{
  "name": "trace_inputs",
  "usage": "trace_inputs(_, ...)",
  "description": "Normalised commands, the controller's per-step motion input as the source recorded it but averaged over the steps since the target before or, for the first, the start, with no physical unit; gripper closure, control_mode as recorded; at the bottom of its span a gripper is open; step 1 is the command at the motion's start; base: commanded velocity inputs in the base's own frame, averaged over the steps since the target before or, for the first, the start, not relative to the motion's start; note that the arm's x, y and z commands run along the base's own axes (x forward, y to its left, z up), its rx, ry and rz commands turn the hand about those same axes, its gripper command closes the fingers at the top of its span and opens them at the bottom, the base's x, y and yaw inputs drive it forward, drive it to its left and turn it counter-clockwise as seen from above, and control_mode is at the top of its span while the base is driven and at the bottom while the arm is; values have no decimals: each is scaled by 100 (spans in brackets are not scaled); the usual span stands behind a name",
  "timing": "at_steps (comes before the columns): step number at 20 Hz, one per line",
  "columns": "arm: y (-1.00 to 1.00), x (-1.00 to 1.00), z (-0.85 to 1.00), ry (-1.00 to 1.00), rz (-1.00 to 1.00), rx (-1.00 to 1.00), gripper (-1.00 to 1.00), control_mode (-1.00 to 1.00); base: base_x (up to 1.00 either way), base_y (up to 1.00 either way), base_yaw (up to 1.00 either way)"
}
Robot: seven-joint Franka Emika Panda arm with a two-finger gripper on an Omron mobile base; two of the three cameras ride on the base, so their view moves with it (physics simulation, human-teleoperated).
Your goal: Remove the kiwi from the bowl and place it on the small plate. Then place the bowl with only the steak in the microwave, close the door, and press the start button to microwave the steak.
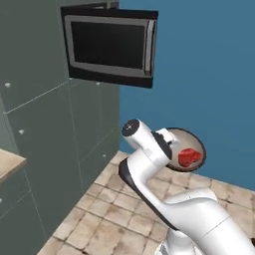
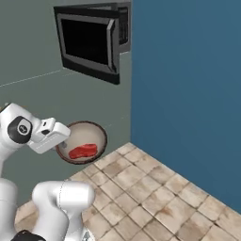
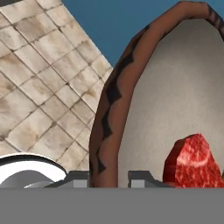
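Blue wall [image 2: 188, 94] and grey-green cabinet run [image 1: 40, 124] form the background; tiled floor [image 2: 155, 197] lies below. The microwave [image 1: 110, 7] is built into the cabinet run, high up, w/ only a strip of its body visible behind the door. The door [image 1: 110, 47] stands swung outward, open, its dark window facing the base cams and its vertical silver handle at the edge nearest the blue wall. A corner of a wooden worktop [image 1: 10, 162] shows at the left edge of the left base view. The white arm [image 1: 199, 219] rises from the base and bends fwd, wrist at approx mid-height, well below the microwave. The bowl [image 2: 84, 136] is held in the air above the floor, tilted steeply so its tan-grey inside faces the base cams; dark brown outside visible along the rim. The steak [image 2: 83, 151] lies inside the bowl against its lower part, touching the inner surface. In the hand view the bowl rim runs up between the fingers [image 3: 109, 178], one tip on the outside of the wall, one on the inside, i.e. fingers clamped on the bowl rim. Steak sits just beside the inner finger tip in the hand view; contact btwn them cannot be determined.
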Motion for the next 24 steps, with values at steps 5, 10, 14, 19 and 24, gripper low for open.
trace_inputs(5, 0, 0, 0, 0, 0, 0, 100, 100, 100, 0, -32)
trace_inputs(10, 0, 0, 0, 0, 0, 0, 100, 100, 100, -1, -14)
trace_inputs(14, 0, 0, 0, 0, 0, 0, 100, 100, 78, -38, -45)
trace_inputs(19, 0, 0, 0, 0, 0, 0, 100, 100, 41, -62, -53)
trace_inputs(24, 0, 0, 0, 0, 0, 0, 100, 100, 61, -63, -40)
